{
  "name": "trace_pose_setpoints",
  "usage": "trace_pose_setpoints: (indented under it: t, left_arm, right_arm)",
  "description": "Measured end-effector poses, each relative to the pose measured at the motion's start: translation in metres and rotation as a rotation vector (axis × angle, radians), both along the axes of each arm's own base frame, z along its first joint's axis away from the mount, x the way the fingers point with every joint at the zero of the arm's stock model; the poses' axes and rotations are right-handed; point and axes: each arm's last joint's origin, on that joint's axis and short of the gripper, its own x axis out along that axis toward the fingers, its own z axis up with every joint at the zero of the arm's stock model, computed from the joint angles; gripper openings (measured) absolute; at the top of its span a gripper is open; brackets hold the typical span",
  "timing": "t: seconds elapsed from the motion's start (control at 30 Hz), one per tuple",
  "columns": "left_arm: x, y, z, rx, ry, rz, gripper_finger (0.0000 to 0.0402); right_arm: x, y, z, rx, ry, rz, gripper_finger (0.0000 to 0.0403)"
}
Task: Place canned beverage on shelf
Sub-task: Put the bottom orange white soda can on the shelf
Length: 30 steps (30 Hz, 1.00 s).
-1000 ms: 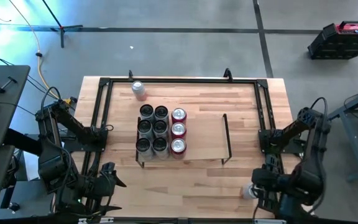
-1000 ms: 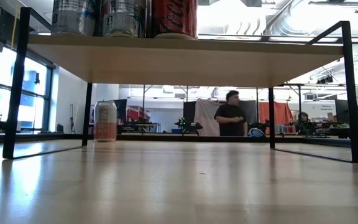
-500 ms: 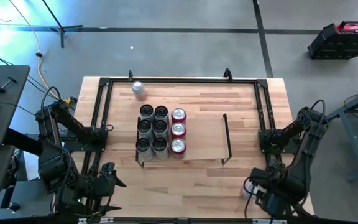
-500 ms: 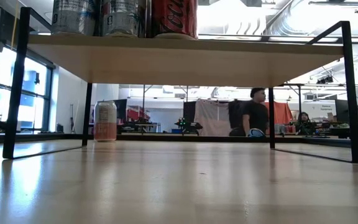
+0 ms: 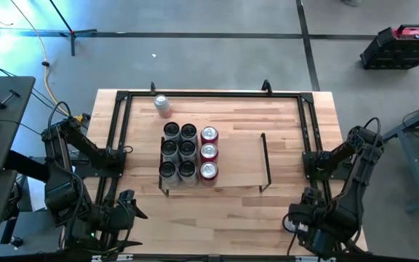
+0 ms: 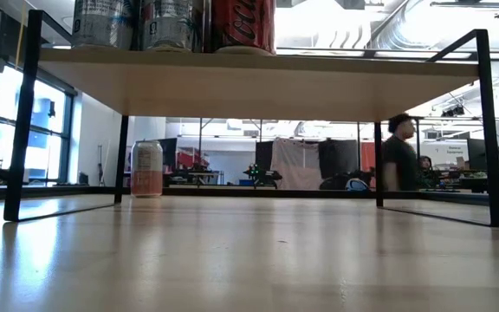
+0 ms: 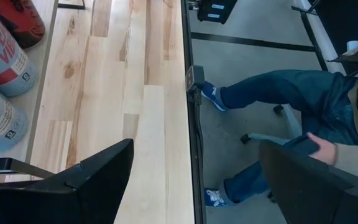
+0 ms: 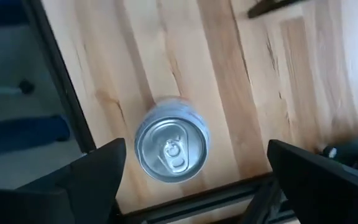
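Note:
A silver canned beverage (image 8: 171,148) stands upright on the table near its near right corner, top and pull tab facing up. My right gripper (image 8: 196,152) hangs open above it, pointing down, a finger on each side and not touching. In the high view my right gripper (image 5: 298,222) covers that can. The shelf (image 5: 238,156) stands mid-table and carries several dark-topped cans and three red ones (image 5: 209,151) on its left part. My left gripper (image 5: 126,211) waits open at the near left, and the left wrist view shows its fingers (image 7: 196,149) apart with nothing between them.
Another can (image 5: 162,104) stands alone on the table by the far rail, also in the low view (image 6: 146,169). Black rails (image 5: 308,131) frame the tabletop. The shelf's right half is bare board. A seated person's legs (image 7: 272,99) show beyond the table's edge.
My right gripper has sunk toward the table over the can at the near right corner and tipped to point more steeply down, so that it now covers the can in the high view. The can has not moved. A person in the room behind has walked to the right.

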Motion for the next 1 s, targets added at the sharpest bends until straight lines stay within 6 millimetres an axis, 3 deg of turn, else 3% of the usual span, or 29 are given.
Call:
trace_pose_setpoints:
  t: [0.2,0.7,1.0]
  left_arm:
    - [0.0,0.0,0.0,0.0,0.0,0.0,0.0335]
    - [0.0,0.0,0.0,0.0,0.0,0.0,0.0335]
    - [0.0,0.0,0.0,0.001,-0.001,0.0,0.0335]
  right_arm:
    - [0.002,0.01,-0.013,-0.079,0.024,0.191,0.0378]
    - [0.005,0.015,-0.019,0.0,0.125,0.176,0.0378]
    - [0.005,0.009,-0.037,-0.008,0.228,0.181,0.0378]
